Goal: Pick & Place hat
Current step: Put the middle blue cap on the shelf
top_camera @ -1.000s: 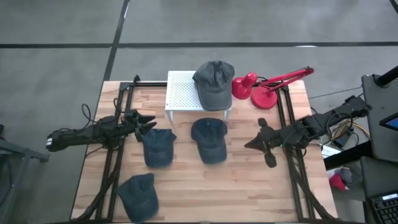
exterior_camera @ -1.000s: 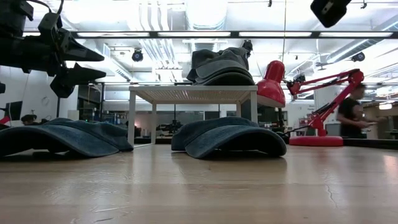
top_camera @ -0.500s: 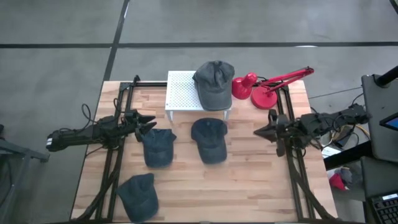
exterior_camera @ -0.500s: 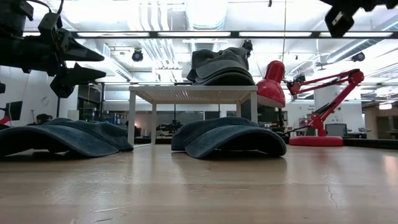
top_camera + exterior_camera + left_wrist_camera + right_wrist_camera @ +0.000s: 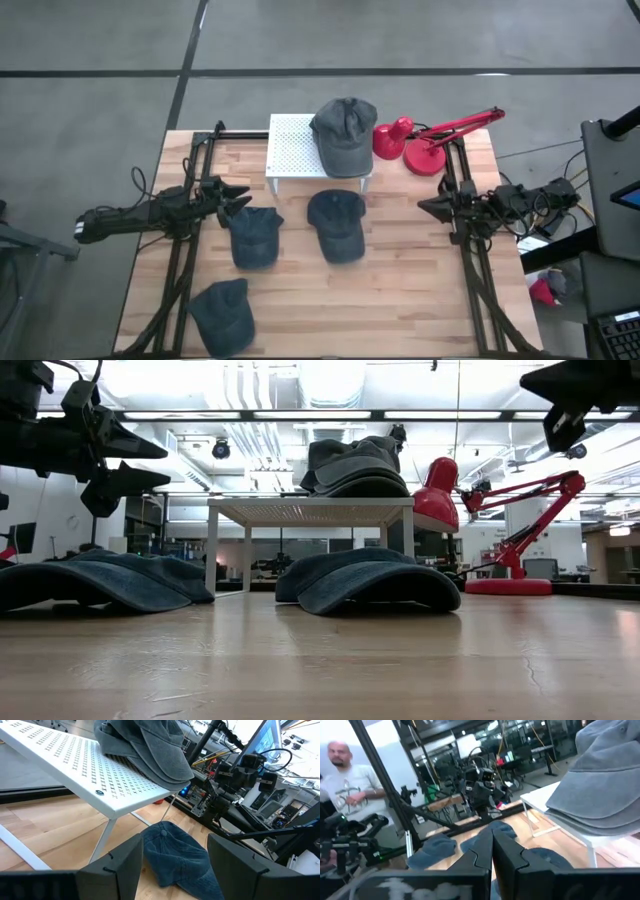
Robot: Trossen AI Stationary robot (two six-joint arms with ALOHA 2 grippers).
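Note:
A stack of grey hats (image 5: pixel 344 135) lies on the right end of a white perforated stand (image 5: pixel 290 150) at the table's far side. A dark blue hat (image 5: pixel 336 225) rests on the wood in front of the stand. Another (image 5: pixel 253 237) lies to its left, and a third (image 5: pixel 222 313) lies at the near left. My left gripper (image 5: pixel 240 200) hangs open at the table's left, level, with nothing between its fingers (image 5: pixel 120 865). My right gripper (image 5: pixel 425 207) is shut and empty at the table's right side. It points level toward the hats (image 5: pixel 493 852) and holds high in the low view (image 5: pixel 560 400).
A red desk lamp (image 5: pixel 425 140) stands at the far right beside the stand. Black frame rails (image 5: pixel 470 270) run along both sides of the table. A person (image 5: pixel 345 780) stands beyond the table's left side. Bare wood lies at the near middle and right.
My right gripper has drawn back toward the table's right edge. It has turned from slanting toward the near side to pointing level across the table. It has stayed shut and empty. The hats have not moved.

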